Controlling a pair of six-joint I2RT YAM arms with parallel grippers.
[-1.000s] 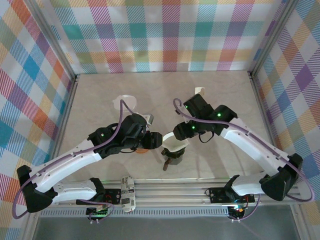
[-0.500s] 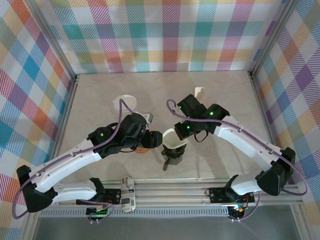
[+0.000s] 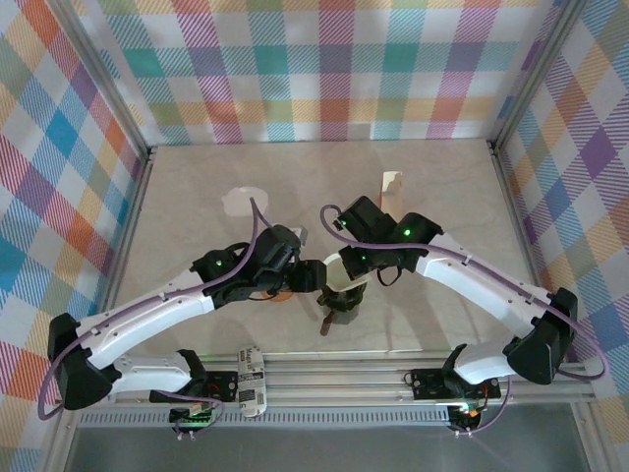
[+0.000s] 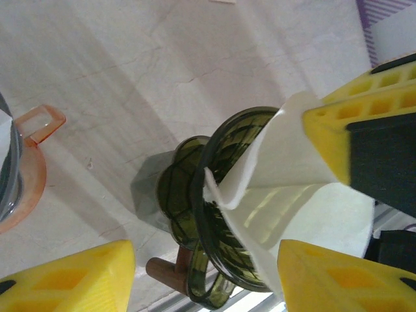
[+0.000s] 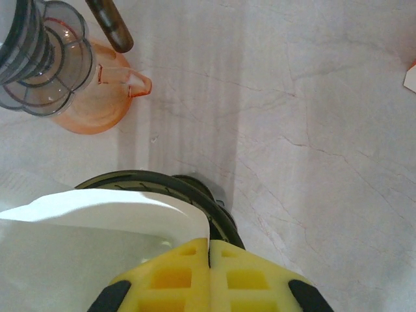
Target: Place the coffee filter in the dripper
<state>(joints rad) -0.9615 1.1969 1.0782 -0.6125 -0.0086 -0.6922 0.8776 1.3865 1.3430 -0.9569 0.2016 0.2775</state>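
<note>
The dark olive dripper with a brown handle stands near the table's front edge. A white coffee filter sits opened inside its rim, with the upper part sticking out. My right gripper is shut on the filter's edge, right above the dripper rim. My left gripper is open, with one yellow finger on each side of the dripper and nothing pinched between them. From above, the left gripper and right gripper meet over the dripper.
An orange glass server with a clear dripper on top stands just left of the olive one. A white round piece and a small beige item lie farther back. The metal rail runs along the front edge.
My right gripper has shut on the filter's edge and shifted left over the dripper. My left gripper has moved right toward the dripper and opened a little wider.
</note>
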